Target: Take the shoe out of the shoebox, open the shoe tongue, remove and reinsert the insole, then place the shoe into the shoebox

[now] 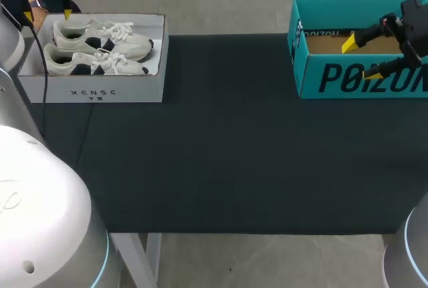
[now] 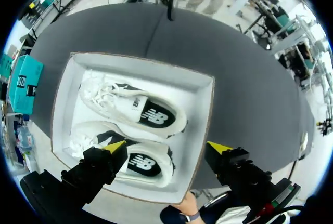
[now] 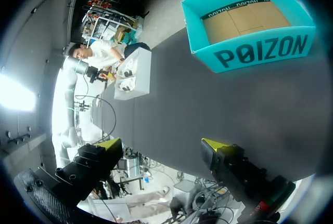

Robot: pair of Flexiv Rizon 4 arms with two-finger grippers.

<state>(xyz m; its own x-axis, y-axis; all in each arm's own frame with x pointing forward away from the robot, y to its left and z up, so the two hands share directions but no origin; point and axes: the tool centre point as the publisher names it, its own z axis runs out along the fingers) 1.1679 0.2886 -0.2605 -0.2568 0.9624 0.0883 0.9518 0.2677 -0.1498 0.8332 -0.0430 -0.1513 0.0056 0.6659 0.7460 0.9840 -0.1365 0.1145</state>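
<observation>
Two white lace-up sneakers with dark side panels lie side by side in an open white cardboard shoebox [image 1: 100,91] at the far left corner of the dark cloth-covered table [image 1: 227,141]. In the head view the farther sneaker [image 1: 100,37] and the nearer sneaker [image 1: 87,62] both point their toes toward the table's middle, and they touch along their sides. The left gripper [image 1: 47,14] hangs above the heel end of that box with its fingers spread wide and nothing between them.

In the left wrist view the same gripper [image 2: 166,147] shows one yellow tip over the middle of one sneaker [image 2: 130,162], while the other tip stands outside the box wall [image 2: 200,125]. The second sneaker [image 2: 136,113] lies ahead of the fingers. A person's hand [image 2: 188,204] rests at the box's rim beneath the gripper.

An open teal cardboard box [image 1: 334,78] with a brown floor stands at the far right corner, well apart from the shoebox. The right gripper [image 1: 361,59] hovers at its front wall, fingers wide and holding nothing. In the right wrist view this gripper [image 3: 162,144] is over bare cloth, with the teal box [image 3: 260,52] ahead.
</observation>
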